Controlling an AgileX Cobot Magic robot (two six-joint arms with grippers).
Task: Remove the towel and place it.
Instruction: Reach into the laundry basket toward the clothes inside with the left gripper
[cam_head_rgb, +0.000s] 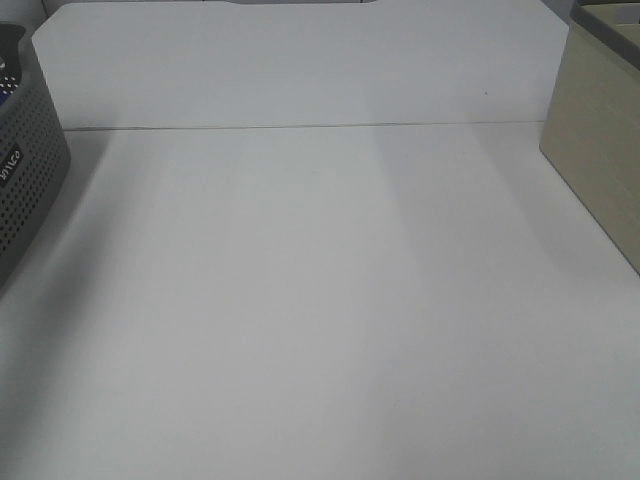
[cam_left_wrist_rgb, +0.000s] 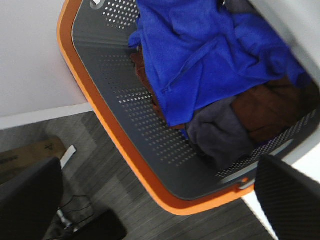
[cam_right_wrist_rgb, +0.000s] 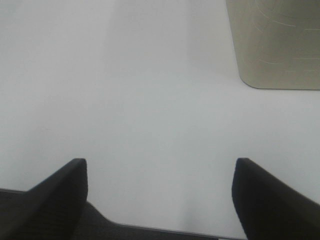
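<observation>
Left arm: my left fingers (cam_left_wrist_rgb: 282, 195) are held above the laundry basket (cam_left_wrist_rgb: 107, 145) with the wrist camera looking down into it. They are spread wide with nothing between them and touch neither the cloth nor the rim.

Towel (cam_left_wrist_rgb: 200, 55): royal blue and crumpled, it lies inside the basket on top of the load. It is draped over a brown cloth (cam_left_wrist_rgb: 270, 107), and one folded edge lies against the perforated grey wall. A grey cloth (cam_left_wrist_rgb: 220, 132) sits just beside it, lower in the pile. I cannot make out the towel's tag.

Right arm: my right fingers (cam_right_wrist_rgb: 60, 192) hover well above the bare white table (cam_right_wrist_rgb: 150, 100). They are also spread wide and empty. A beige container (cam_right_wrist_rgb: 277, 45) stands ahead of them, well apart.

Edges, from the exterior high view:
- The basket (cam_head_rgb: 25, 170) cuts in at 9 to 10 o'clock, with only its grey perforated side showing.
- The beige container (cam_head_rgb: 600, 140) stands at 2 to 3 o'clock.
- A white back panel (cam_head_rgb: 300, 70) closes the 12 o'clock side.
- The table (cam_head_rgb: 320, 300) between them is open surface from the centre down to 6 o'clock.

In the left wrist view the basket's orange rim shows against dark floor (cam_left_wrist_rgb: 100, 180) beyond the table edge. A cardboard box (cam_left_wrist_rgb: 25, 155) lies on that floor. I cannot tell whether the basket overhangs the edge.
</observation>
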